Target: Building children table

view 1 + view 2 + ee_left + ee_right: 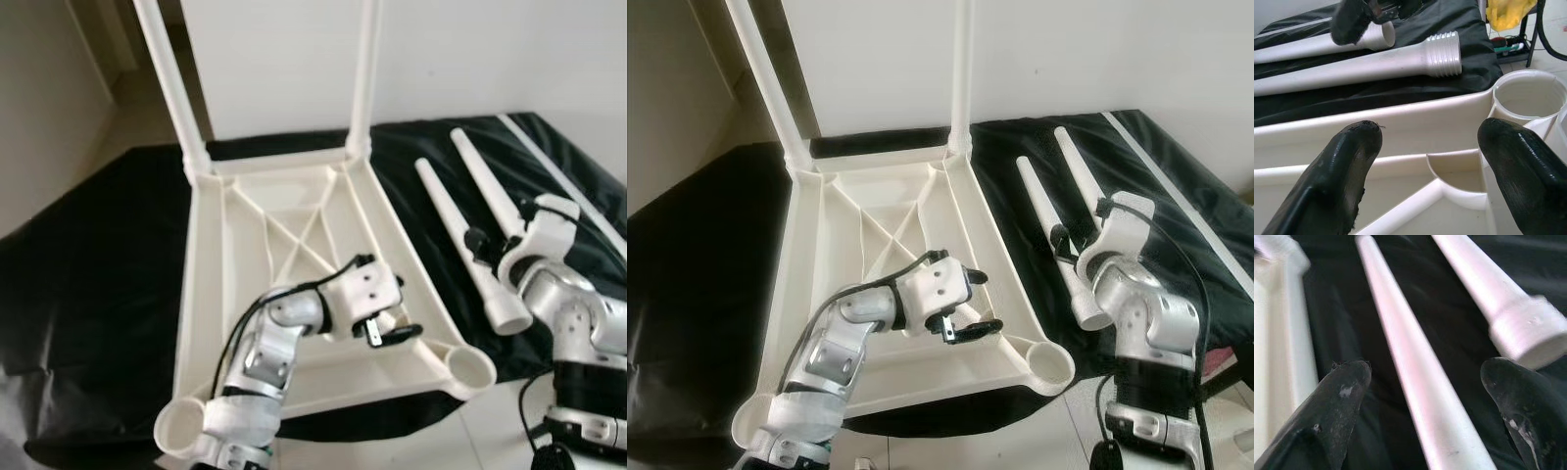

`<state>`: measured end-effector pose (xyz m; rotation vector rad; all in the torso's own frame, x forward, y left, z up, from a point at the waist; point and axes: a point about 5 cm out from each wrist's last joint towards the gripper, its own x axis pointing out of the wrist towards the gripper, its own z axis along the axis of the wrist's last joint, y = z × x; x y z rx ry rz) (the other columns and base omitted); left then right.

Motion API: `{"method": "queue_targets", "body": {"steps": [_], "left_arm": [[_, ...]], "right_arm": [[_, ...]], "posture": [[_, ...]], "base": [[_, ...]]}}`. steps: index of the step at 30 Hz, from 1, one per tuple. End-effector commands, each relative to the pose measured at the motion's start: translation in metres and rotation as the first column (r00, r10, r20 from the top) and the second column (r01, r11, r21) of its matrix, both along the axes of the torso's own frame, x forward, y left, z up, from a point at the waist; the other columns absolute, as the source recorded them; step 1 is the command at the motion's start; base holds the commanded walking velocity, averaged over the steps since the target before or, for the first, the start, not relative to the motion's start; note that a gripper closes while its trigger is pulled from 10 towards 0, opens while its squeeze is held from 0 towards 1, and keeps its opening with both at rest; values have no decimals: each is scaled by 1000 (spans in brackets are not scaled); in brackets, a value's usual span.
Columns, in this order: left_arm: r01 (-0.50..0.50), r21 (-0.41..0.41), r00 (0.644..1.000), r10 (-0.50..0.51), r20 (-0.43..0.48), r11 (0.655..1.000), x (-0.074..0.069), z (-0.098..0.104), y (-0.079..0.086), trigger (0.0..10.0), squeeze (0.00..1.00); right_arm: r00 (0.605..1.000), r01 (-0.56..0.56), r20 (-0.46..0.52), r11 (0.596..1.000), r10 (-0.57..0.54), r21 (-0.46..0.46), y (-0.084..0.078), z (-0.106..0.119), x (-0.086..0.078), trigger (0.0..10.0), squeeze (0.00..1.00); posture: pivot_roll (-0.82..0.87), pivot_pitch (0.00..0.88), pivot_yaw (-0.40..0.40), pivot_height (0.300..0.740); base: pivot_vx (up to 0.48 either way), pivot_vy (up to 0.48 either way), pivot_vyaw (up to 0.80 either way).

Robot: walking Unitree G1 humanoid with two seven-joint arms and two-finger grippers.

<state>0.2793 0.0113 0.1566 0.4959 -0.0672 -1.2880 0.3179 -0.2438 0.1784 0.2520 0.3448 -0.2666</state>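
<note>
The cream plastic table top (211, 284) lies upside down on a black cloth. Two legs (171, 88) (364, 78) stand upright in its far corners. The near corner sockets (472, 370) (181, 429) are empty. My left gripper (392, 328) hangs open over the ribbed underside, close to the near right socket (1530, 95). Two loose legs (460, 235) (490, 186) lie on the cloth to the right of the table. My right gripper (1073, 240) is open, its fingers straddling the nearer loose leg (1400, 333); the other leg's threaded end (1528, 333) lies beside it.
The black cloth (88, 274) covers the work area and ends at pale floor near me. A long white strip (558, 166) lies on the cloth at the far right. A white wall stands behind. A yellow cloth (1508, 12) and cables sit off to the right.
</note>
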Motion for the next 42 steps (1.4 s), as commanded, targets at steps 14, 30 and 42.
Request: {"method": "queue_targets", "body": {"steps": [14, 30, 42], "left_arm": [[-231, -62, 970, 235, 58, 971, 9, 3, 7, 10000, 0], [-239, -47, 970, 241, 25, 970, 1, 0, 9, 10000, 0], [-264, -46, 964, 265, 10, 963, -2, 0, 11, 10000, 0]], "right_arm": [[968, 13, -251, 1000, -13, 0, -6, -21, 18, 10000, 0], [921, -173, -372, 977, 116, -125, -19, -25, 35, 10000, 0], [864, -226, -473, 972, 172, -59, -23, -42, 31, 10000, 0]], "posture": [[-12, 12, 4, 740], [-4, 70, 12, 740], [8, 80, -3, 740]], "base": [[0, 0, 0], [0, 0, 0], [0, 0, 0]]}}
